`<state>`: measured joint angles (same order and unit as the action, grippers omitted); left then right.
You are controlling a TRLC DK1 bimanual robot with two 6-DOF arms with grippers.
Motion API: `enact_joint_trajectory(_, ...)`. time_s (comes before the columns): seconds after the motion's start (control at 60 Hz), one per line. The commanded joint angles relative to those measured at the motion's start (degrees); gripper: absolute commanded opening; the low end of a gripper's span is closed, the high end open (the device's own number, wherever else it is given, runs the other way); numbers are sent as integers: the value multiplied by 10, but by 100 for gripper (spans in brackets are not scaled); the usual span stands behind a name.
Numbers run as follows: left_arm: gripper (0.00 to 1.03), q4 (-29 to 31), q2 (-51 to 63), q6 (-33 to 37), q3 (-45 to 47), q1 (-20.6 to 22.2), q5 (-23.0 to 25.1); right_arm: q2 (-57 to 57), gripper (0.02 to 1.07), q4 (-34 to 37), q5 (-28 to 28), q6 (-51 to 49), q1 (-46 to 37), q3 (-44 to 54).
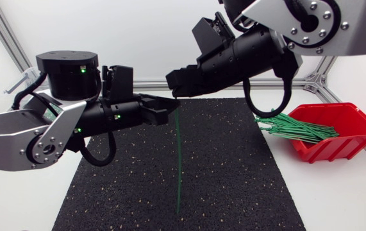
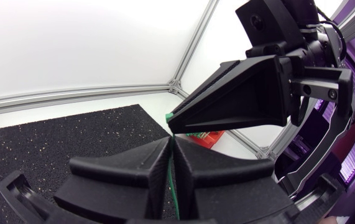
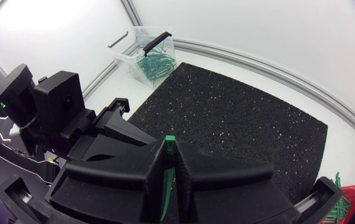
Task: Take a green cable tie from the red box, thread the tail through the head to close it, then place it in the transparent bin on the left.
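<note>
Your right tool (image 1: 173,90) pinches the head of the green cable tie (image 1: 179,160) above the mat (image 1: 234,173), your left tool (image 1: 167,116) clamps the strap just beneath, and the long tail dangles free, so loosening either grip carelessly could twist or drop it.

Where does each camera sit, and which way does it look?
Head view: above the table, looking down on the mat; left arm and right arm enter from the sides.
Left wrist view: on the left arm, facing the right gripper; own left gripper shows.
Right wrist view: on the right arm, facing the left arm and transparent bin; own gripper shows.
Both wrist views share the green cable tie.
</note>
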<state>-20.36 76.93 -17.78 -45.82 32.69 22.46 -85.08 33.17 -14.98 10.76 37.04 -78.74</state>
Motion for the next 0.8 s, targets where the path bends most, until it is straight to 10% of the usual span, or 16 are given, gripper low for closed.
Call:
enact_joint_trajectory(0.0,8,11,-5,6,-12,-2,-4,17,8,-3,6,12,2,11)
enact_joint_trajectory(0.35,4,12,-18,10,-12,-5,-6,18,9,-9,12,4,9,16)
enact_joint_trajectory(0.517,4,44,-28,26,-14,-23,40,18,39,-13,18,-7,9,21)
enact_joint_trajectory(0.783,4,66,-79,62,6,-75,97,28,50,-16,22,-45,5,26)
